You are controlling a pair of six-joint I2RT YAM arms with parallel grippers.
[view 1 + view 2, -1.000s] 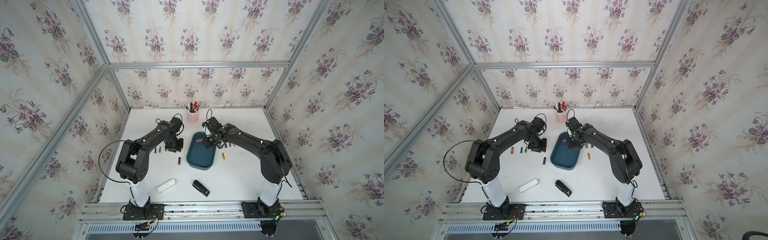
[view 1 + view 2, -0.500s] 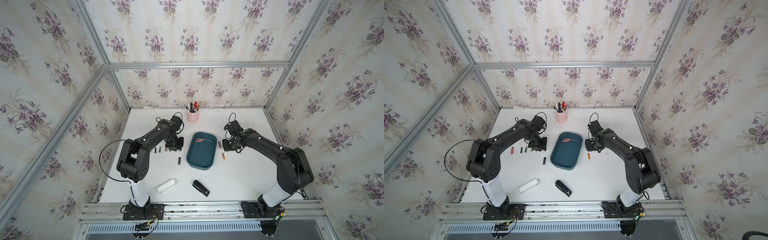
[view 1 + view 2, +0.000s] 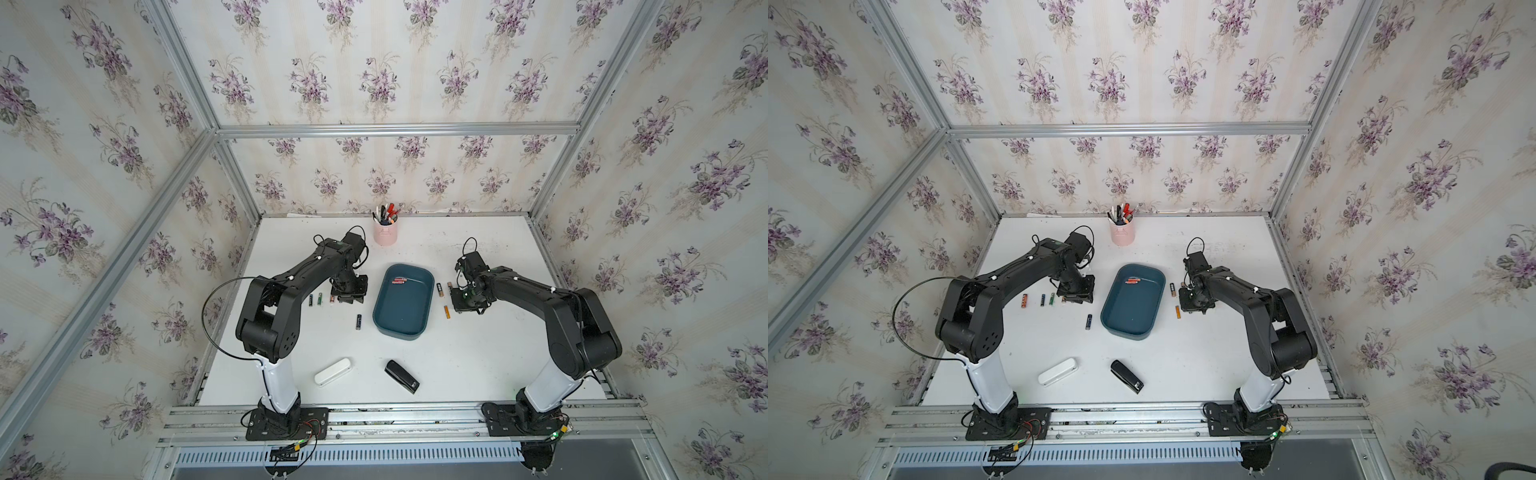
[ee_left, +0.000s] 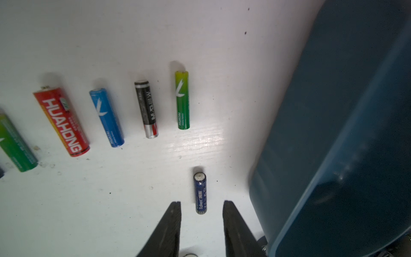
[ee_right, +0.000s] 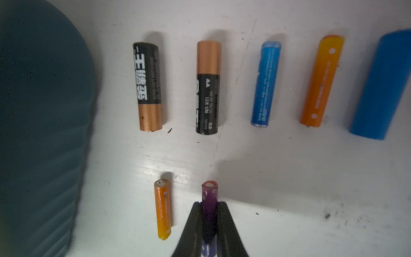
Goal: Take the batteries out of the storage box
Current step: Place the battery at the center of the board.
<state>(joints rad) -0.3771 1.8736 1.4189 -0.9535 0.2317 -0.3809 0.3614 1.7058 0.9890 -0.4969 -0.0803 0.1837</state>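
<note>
Watching the right tool, I see it clamped on a purple battery near the storage box. The left tool stands apart, a dark blue battery on the table between its tips. Two red batteries lie in the box.

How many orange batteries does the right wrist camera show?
2. A short orange battery lies beside the right gripper; a long orange battery lies farther from it. Others may be hidden.
</note>
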